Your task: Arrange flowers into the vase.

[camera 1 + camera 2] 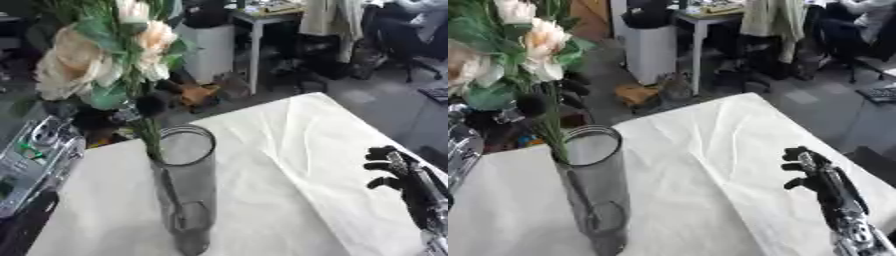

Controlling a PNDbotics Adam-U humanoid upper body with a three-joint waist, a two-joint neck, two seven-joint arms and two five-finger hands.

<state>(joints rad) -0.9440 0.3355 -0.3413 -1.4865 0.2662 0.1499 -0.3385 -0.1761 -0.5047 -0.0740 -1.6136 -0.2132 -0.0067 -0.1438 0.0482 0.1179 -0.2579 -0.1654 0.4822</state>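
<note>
Standing upright on the white tablecloth [289, 150], toward the near left part of the table: a tall clear glass vase [185, 200], cylindrical, greyish through its wall. Leaning against the left side of its rim and reaching down inside, thin green stems of a bunch of flowers [105, 55]. Spreading well above and to the left of the vase mouth, cream and pale peach blooms with green leaves, the largest bloom farthest left. Just in front of the stems above the rim, a dark shape that may be the left hand [140, 107]; cannot tell how its fingers lie or whether they grip the stems. Beside it at the left edge, silver arm parts [35, 150] with a spot of green.

Resting over the cloth at the right edge, well apart from the vase: the right hand [815, 172], black with silver joints, fingers spread open and only slightly bent and holding nothing.

Beyond the table, grey floor, a white cabinet [210, 50] and a small table [262, 20].
</note>
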